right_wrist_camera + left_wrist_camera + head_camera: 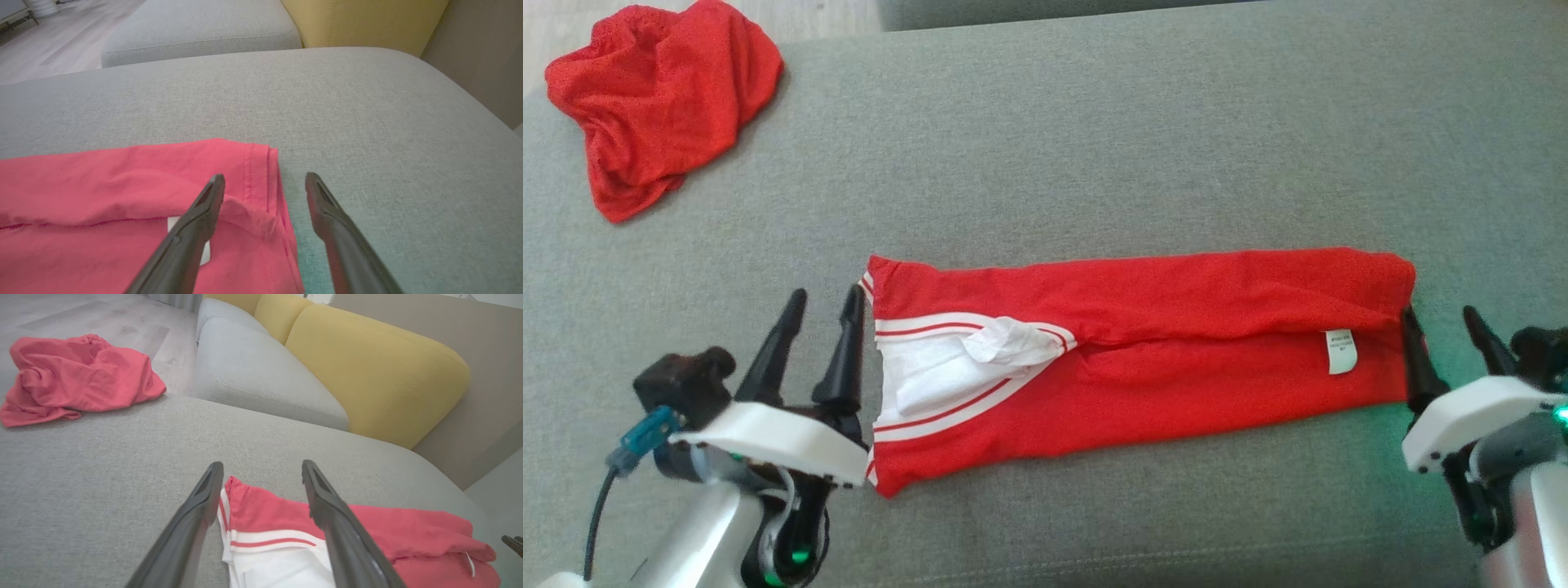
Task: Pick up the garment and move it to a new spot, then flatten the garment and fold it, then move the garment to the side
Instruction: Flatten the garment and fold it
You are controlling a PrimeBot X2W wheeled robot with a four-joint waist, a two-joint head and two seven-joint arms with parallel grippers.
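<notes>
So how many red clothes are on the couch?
2. A crumpled garment at the far left of the couch, and a folded garment lying flat in the near middle. Nothing seems hidden.

Lighting: soft, bright, even daylight. Shadows faint, with a thin one under the crumpled red garment (662, 98). Green glow on the grey cushion (1094, 147) beside the right claw (1438, 314). Wrist views: colour paler, edges bowed, near foreground soft.
</notes>
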